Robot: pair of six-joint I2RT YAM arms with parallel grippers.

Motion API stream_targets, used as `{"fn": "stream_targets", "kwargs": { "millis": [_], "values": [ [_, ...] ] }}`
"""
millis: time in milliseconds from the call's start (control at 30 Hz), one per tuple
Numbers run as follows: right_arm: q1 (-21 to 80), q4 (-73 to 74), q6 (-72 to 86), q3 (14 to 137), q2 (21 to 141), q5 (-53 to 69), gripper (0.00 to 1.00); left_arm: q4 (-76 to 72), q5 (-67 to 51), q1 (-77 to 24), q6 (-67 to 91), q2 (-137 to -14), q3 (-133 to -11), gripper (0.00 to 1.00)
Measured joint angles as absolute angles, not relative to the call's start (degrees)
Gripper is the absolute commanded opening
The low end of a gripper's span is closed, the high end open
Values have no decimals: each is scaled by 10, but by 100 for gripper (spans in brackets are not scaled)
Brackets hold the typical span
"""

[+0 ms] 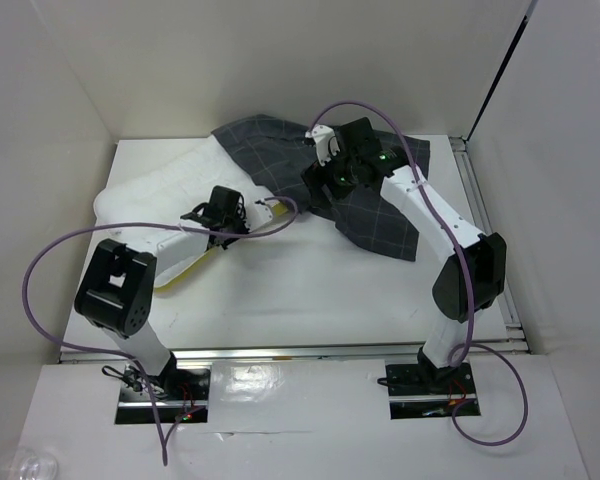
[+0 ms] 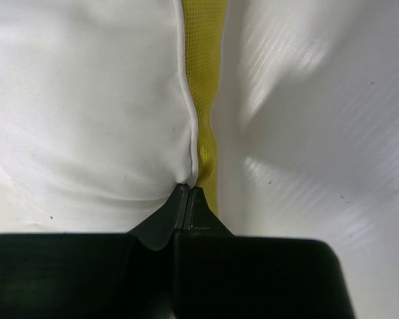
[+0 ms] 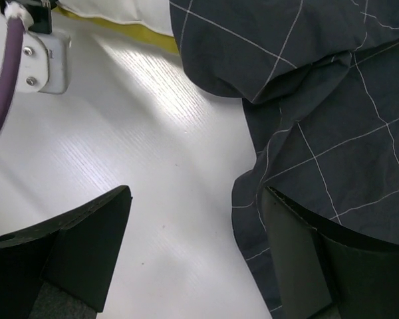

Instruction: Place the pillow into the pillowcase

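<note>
White, soft and padded, the yellow-banded rectangular pillow (image 1: pixel 165 190) lies left of the floppy charcoal checked fabric pillowcase (image 1: pixel 380 215), which meets its far end. The left gripper (image 2: pixel 187 189), the nearer one, is pinched tight on the pillow's piped seam. The right gripper (image 3: pixel 196 199) gapes wide and empty, straddling the pillowcase's edge.

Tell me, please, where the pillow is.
Top view: the pillow lies rear left, beside the pillowcase, its near edge pinched by the left gripper.

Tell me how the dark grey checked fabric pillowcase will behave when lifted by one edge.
Probably floppy: the dark grey checked pillowcase lies in folds, so it should drape and sag. Likely light: it looks thin. Its edge by the open right gripper may bunch when pinched.
</note>
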State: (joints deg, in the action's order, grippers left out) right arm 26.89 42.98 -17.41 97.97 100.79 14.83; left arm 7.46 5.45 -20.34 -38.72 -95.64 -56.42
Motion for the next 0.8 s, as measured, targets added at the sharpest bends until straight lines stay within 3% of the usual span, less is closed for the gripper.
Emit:
{"fn": "stream_targets", "kwargs": {
  "millis": [100, 367, 567, 800],
  "values": [
    [270, 430, -174, 980, 1008, 151, 87, 144, 25, -194, -369, -965, -624, 0],
    [270, 425, -163, 950, 998, 178, 83, 368, -126, -122, -251, -1052, -944, 0],
    [271, 403, -145, 923, 983, 172, 92, 470, -204, -86, -197, -1099, -1094, 0],
    [313, 339, -108, 896, 974, 91, 92, 535, -287, -50, -149, -1139, -1203, 0]
  ]
}}
